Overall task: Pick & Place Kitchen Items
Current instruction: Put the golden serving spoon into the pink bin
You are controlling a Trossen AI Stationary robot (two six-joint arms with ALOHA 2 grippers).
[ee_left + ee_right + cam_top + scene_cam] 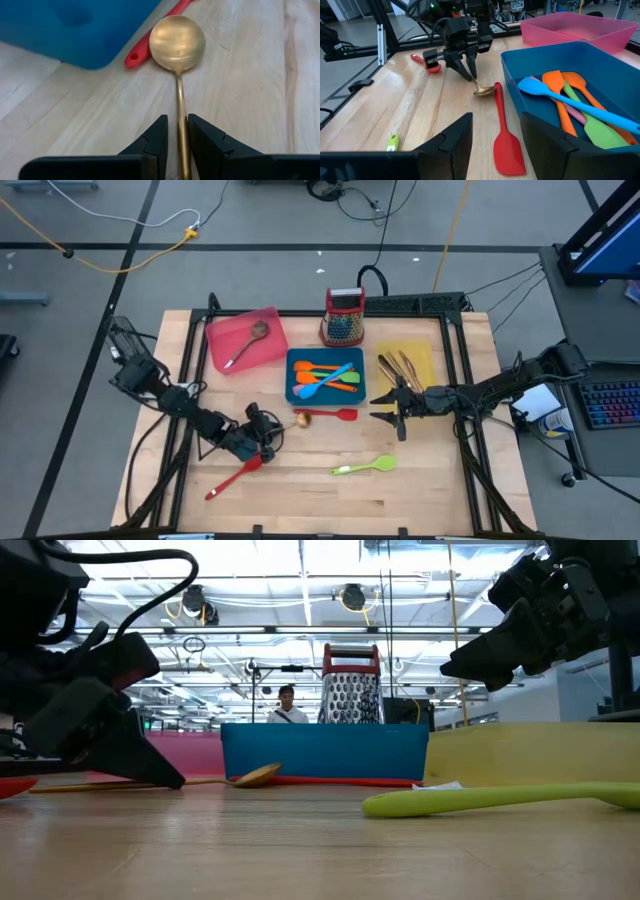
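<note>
**A:** Which utensil is being handled at this moment?

**B:** A gold-toned spoon (177,42) lying flat on the wooden surface (300,490), near its middle, just beside the front wall of the blue tray (291,392). Its bowl touches or nearly touches the handle of a red spatula (506,140) that also lies along that tray's front wall.

**A:** Is the spoon held?

**B:** The left gripper (175,145) is down at the handle, with its jaws narrowed to either side of the thin stem. They look closed on it or very nearly so, yet the spoon is not lifted. This appears to be the grasping step.

**A:** And the other arm?

**B:** The right gripper (392,406) hovers above the surface beside the yellow tray (428,352), jaws well apart and empty.

**A:** What else is around?

**B:** The blue tray holds orange, blue, pink and green spatulas. The pink tray (216,340), toward the far left corner, holds one spoon. The yellow tray holds metal cutlery. A box grater (344,318) stands at the far edge. A second red spatula (233,478) and a green one (364,466) lie loose nearer the front edge.

**A:** What does the next move call for?

**B:** Probably a firm pinch on the slim, slippery handle, a straight lift clear of the red spatula, then a carry to a tray. Which tray I cannot tell.
</note>
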